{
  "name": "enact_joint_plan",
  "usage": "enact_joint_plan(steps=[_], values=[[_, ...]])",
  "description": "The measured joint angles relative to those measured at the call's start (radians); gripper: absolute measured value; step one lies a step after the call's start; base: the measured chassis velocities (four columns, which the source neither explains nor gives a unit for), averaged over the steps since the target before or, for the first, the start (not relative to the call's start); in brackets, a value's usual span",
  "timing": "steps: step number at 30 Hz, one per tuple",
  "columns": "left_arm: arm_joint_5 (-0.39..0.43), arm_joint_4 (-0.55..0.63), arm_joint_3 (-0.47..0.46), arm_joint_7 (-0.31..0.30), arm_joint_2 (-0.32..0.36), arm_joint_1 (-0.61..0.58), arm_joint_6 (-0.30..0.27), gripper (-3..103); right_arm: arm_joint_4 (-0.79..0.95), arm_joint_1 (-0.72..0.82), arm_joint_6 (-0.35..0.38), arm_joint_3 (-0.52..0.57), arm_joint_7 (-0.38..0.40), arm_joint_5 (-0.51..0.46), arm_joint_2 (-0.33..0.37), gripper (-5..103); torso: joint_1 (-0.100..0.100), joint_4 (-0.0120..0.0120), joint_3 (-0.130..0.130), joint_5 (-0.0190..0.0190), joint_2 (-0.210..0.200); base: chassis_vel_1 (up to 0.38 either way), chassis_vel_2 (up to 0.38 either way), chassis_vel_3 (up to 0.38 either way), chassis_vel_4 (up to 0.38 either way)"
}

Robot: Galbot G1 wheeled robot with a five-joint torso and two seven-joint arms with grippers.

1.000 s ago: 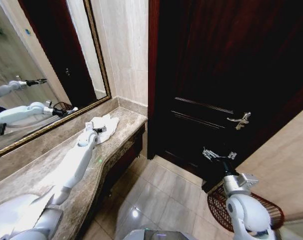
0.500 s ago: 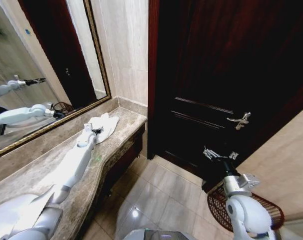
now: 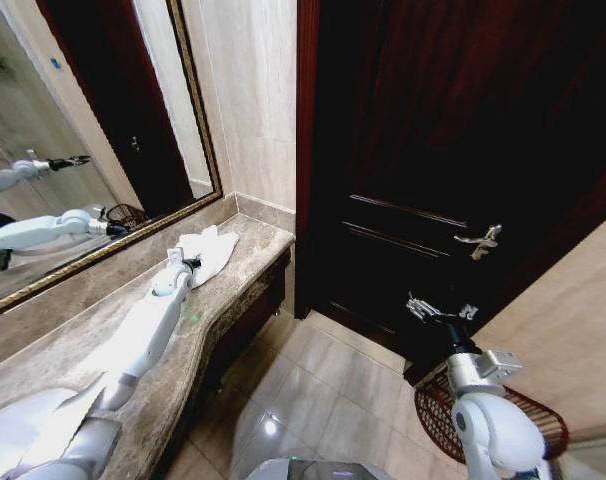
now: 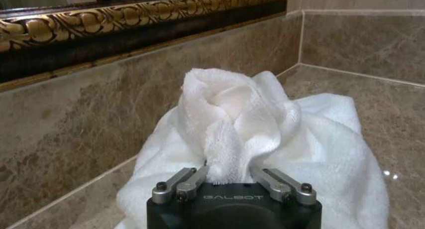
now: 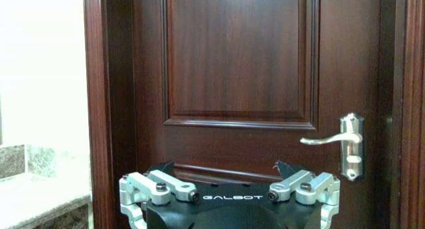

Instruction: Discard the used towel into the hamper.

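The white towel [image 3: 213, 248] lies crumpled on the marble counter [image 3: 245, 282] near the corner by the mirror. My left gripper [image 3: 190, 264] is shut on a raised fold of it. In the left wrist view that pinched fold of the towel [image 4: 232, 114] stands up from between the fingers [image 4: 192, 176], and the rest spreads on the stone. The hamper [image 3: 433, 412], a dark reddish-brown wire basket, stands on the floor at the lower right, partly hidden behind my right arm. My right gripper [image 3: 434, 308] hangs open and empty above it, and in its wrist view the right gripper [image 5: 224, 167] faces the door.
A dark wooden door [image 3: 453, 150] with a silver lever handle [image 3: 480, 240] fills the far right. A gold-framed mirror [image 3: 83, 150] runs along the wall behind the counter. Tiled floor [image 3: 333, 390] lies open between the counter and the hamper.
The left gripper has closed on the towel, which looks about the same. The right arm has not moved.
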State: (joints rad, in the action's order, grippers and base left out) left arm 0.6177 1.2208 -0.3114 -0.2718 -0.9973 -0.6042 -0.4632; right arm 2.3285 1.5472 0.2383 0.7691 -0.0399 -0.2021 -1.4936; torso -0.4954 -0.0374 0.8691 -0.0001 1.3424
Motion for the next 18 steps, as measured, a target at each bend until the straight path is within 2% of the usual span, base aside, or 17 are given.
enact_joint_plan(steps=[10,15,16,18], values=[[-0.005,0.030,-0.008,0.008,0.001,-0.006,0.005,11,-0.004,0.001,-0.005,-0.004,0.000,0.000,-0.002,100,0.000,0.0000,0.000,-0.0002,0.000,0.000,0.000,0.000,0.000],[-0.005,0.078,-0.019,0.012,0.011,-0.017,0.054,11,-0.004,-0.001,-0.005,-0.005,0.002,-0.001,0.000,100,0.000,0.0001,0.000,-0.0001,0.000,0.000,0.000,0.000,0.000],[-0.007,0.129,-0.035,0.018,0.018,-0.035,0.073,11,-0.003,-0.003,-0.005,-0.006,0.004,-0.002,0.002,100,0.000,0.0001,0.000,-0.0001,0.000,0.000,0.000,0.000,0.000],[-0.010,0.167,-0.046,0.020,0.025,-0.050,0.076,11,-0.001,-0.003,-0.004,-0.006,0.006,-0.003,0.004,100,0.000,0.0002,0.000,0.0000,0.000,0.000,0.000,0.000,0.000]])
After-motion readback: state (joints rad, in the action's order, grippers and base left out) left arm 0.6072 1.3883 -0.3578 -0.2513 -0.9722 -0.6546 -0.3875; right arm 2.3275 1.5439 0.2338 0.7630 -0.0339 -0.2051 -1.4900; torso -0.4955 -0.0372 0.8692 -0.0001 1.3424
